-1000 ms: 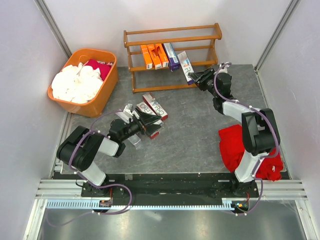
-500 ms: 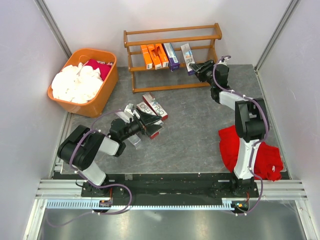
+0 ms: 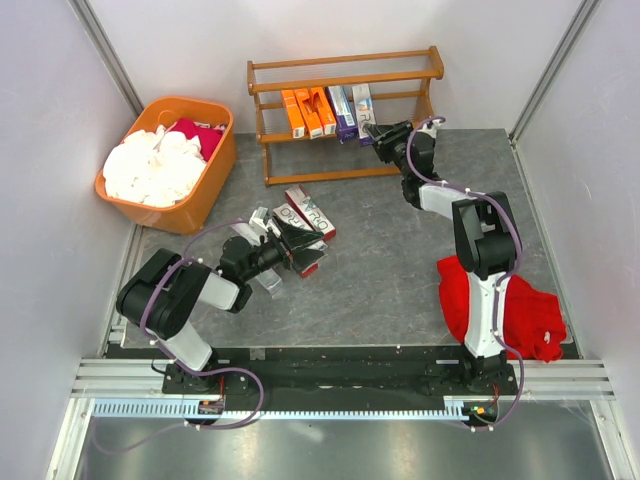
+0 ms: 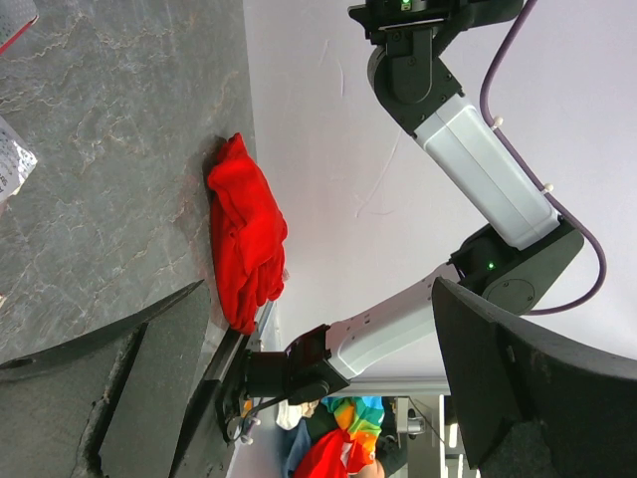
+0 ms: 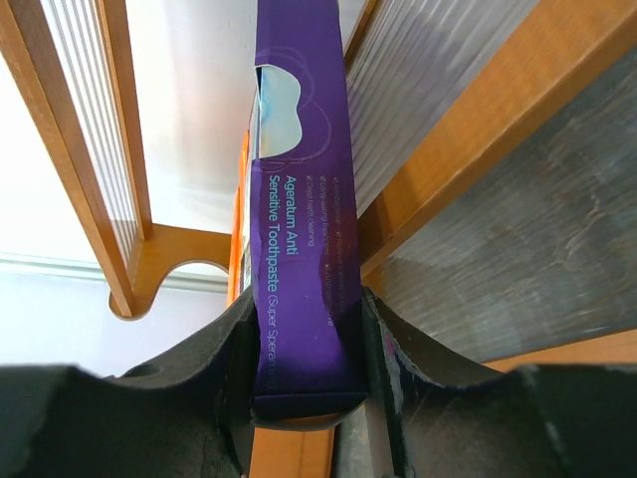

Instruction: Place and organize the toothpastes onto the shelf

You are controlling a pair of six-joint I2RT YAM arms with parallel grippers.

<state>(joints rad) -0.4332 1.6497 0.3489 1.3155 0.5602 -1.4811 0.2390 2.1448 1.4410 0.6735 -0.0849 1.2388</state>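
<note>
The wooden shelf (image 3: 345, 75) stands at the back. Several orange toothpastes (image 3: 307, 112) and a purple one (image 3: 342, 112) stand on its middle tier. My right gripper (image 3: 386, 140) is shut on a purple-and-white toothpaste (image 3: 362, 106), held against the middle tier beside the purple one. In the right wrist view this carton (image 5: 304, 239) sits between the jaws of the gripper (image 5: 307, 368), with shelf rails (image 5: 468, 129) around it. My left gripper (image 3: 290, 240) is open and empty, low over a pile of red-and-silver toothpastes (image 3: 310, 212) on the table. It also shows in the left wrist view (image 4: 328, 398).
An orange tub (image 3: 205, 205) of white and red cloths stands at the back left. A red cloth (image 3: 500, 300) lies by the right arm's base and shows in the left wrist view (image 4: 247, 234). White walls close in both sides.
My right gripper has carried the purple-and-white toothpaste left along the shelf and stood it upright next to the purple one. The left arm has not moved.
</note>
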